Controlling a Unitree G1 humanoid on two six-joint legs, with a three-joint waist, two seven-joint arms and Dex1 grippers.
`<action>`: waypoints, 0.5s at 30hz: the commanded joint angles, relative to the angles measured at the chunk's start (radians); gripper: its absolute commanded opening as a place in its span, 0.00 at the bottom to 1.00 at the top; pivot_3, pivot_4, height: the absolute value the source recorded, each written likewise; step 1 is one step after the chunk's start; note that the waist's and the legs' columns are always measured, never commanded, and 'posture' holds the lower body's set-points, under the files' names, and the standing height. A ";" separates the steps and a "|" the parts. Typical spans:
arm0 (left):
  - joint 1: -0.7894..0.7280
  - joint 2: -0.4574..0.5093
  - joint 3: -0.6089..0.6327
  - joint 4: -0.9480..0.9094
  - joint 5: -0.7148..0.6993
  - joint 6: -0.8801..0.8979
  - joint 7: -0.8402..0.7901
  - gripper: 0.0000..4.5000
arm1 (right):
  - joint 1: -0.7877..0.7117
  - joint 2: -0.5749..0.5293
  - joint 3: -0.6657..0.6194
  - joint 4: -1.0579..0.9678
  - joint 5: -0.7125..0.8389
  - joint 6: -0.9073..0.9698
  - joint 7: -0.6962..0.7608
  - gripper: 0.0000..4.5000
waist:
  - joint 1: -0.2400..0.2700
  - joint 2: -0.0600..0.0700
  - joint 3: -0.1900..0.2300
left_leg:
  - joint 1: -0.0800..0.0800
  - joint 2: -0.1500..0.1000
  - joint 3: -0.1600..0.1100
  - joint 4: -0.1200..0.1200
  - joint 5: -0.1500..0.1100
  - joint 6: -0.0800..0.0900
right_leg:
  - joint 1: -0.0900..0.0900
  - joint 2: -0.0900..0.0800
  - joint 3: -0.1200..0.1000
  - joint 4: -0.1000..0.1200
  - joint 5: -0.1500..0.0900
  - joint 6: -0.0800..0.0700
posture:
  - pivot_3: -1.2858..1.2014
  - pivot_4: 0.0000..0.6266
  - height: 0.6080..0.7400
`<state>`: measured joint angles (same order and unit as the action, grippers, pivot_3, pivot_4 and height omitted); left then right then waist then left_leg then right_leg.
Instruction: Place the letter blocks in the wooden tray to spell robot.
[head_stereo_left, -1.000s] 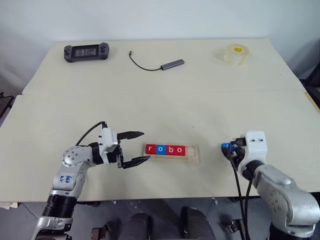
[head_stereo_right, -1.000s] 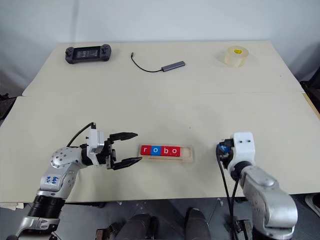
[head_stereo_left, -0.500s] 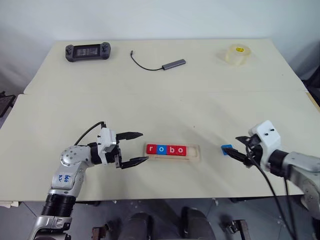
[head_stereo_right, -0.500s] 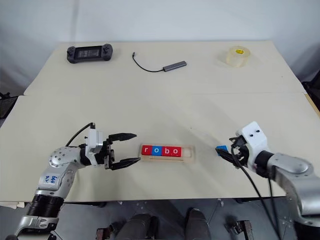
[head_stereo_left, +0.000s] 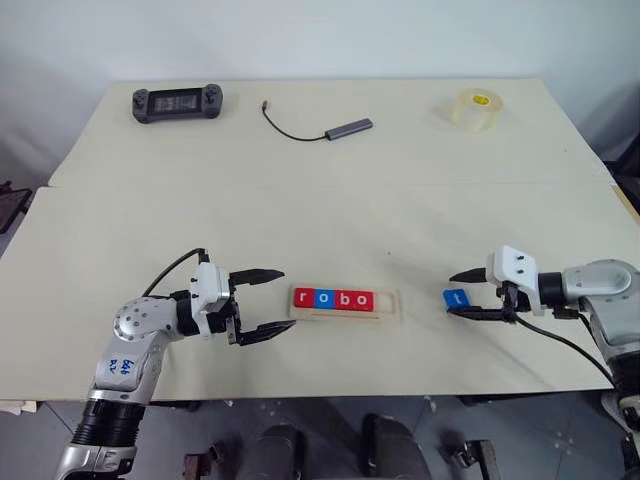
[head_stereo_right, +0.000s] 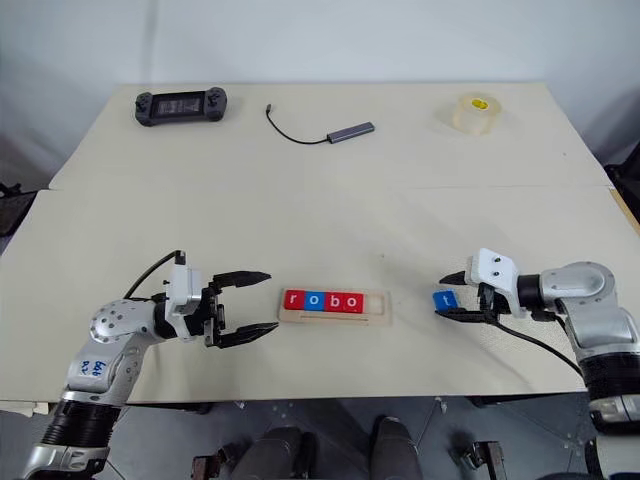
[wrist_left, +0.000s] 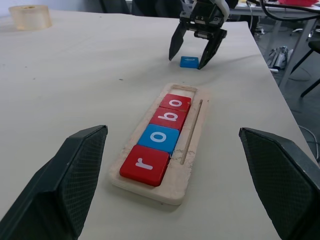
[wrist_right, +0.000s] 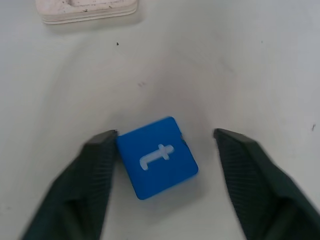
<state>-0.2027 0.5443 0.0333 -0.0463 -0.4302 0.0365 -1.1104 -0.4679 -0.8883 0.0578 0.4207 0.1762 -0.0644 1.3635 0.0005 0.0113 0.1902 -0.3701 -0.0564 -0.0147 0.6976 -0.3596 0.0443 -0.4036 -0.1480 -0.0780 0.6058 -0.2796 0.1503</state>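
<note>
Nearest the front edge of the table (head_stereo_left: 330, 215), the left gripper (head_stereo_left: 268, 301) hovers just beside the left end of the wooden tray (head_stereo_left: 345, 301), pointing along it, jaws spread wide with nothing between them. The tray lies flat near the front edge, long side running left to right. Four letter blocks sit in its slot, flush against each other from the left end: red r (head_stereo_left: 305, 297), blue o (head_stereo_left: 323, 298), red b (head_stereo_left: 343, 299), red o (head_stereo_left: 362, 300) (last space at the right end is bare wood). To the right of the tray, apart from it, the blue t block (head_stereo_left: 456, 298) lies flat on the table. The right gripper (head_stereo_left: 462, 293) straddles it, jaws closing; in the right wrist view one finger (wrist_right: 97, 170) touches the block's edge, the other stands clear of it. Far side of the table: a black handheld controller (head_stereo_left: 174, 102) at left, a cable with a grey adapter (head_stereo_left: 325, 126) in the middle, a roll of clear tape (head_stereo_left: 472, 107) at right.
</note>
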 joint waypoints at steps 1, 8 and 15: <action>0.016 0.010 0.022 -0.051 -0.014 -0.001 0.016 1.00 | -0.016 0.006 -0.002 0.043 -0.003 -0.031 0.027 0.41 | 0.000 0.000 0.000 | 0.000 0.000 -0.001 0.000 0.000 0.000 | 0.001 0.000 -0.001 0.000 0.000 0.000 | 0.52 0.24 1.00; 0.021 0.012 0.023 -0.050 -0.015 -0.007 0.025 1.00 | -0.026 0.006 -0.018 -0.080 0.058 0.058 0.044 0.32 | -0.001 0.001 0.000 | 0.000 0.000 -0.002 0.000 0.000 -0.001 | 0.002 0.000 -0.002 -0.001 0.000 0.000 | 0.52 0.24 1.00; 0.011 0.000 0.011 -0.039 -0.009 -0.012 0.032 1.00 | -0.054 0.063 0.034 -0.422 0.121 0.424 -0.065 0.32 | -0.001 0.001 0.000 | 0.000 0.001 -0.002 0.000 -0.001 -0.002 | 0.002 0.000 -0.002 -0.001 0.000 0.000 | 0.52 0.24 1.00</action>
<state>-0.1874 0.5471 0.0375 -0.0662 -0.4302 0.0352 -1.0819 -0.5062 -0.8346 0.0820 0.0808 0.2748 0.2858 1.3315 -0.0001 0.0128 0.1903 -0.3698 -0.0555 -0.0172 0.6979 -0.3603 0.0426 -0.4020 -0.1479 -0.0801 0.6049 -0.2797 0.1501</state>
